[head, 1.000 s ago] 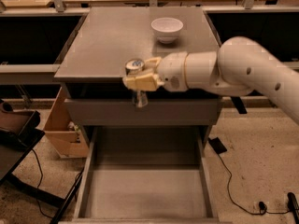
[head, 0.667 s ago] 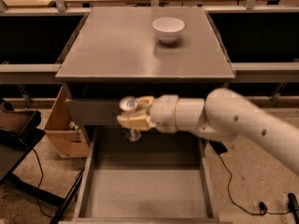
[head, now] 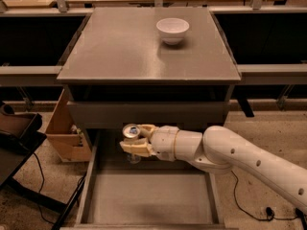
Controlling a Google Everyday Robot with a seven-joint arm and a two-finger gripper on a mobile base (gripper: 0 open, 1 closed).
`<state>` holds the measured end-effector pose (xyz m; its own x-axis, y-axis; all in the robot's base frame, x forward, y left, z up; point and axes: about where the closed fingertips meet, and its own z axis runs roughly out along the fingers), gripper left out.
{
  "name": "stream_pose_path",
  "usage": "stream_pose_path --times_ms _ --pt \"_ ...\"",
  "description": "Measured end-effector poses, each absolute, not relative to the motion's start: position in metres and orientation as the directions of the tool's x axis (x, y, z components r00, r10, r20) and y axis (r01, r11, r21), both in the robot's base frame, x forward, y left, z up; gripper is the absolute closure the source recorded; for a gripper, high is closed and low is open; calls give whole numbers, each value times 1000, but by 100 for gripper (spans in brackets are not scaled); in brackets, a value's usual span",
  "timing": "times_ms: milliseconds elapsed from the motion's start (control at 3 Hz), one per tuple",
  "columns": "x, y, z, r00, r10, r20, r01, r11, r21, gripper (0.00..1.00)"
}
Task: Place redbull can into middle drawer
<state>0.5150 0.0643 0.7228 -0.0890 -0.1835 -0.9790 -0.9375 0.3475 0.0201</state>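
The redbull can (head: pixel 131 132) shows its shiny silver top and pull tab; it stands upright between the cream fingers (head: pixel 135 148) of my gripper (head: pixel 134 139), which is shut on it. My white arm (head: pixel 240 162) reaches in from the lower right. The can hangs over the back part of the open middle drawer (head: pixel 148 200), a wide grey tray with a plain floor, just below the closed grey drawer front (head: pixel 144 114) above it. The can's lower body is partly hidden by the fingers.
A white bowl (head: pixel 172 30) stands on the grey cabinet top (head: pixel 120 51) at the back right. A cardboard box (head: pixel 64 133) sits on the floor left of the cabinet. A dark chair (head: pixel 14 138) is at far left. Cables lie on the floor.
My gripper has carried the can down from the cabinet top's front edge, past the upper drawer front, to just above the open drawer's back part.
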Motion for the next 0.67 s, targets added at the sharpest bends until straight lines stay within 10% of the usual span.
stream_pose_path --times_ms 667 --pt "491 61 622 -159 -195 -968 -932 352 82 100"
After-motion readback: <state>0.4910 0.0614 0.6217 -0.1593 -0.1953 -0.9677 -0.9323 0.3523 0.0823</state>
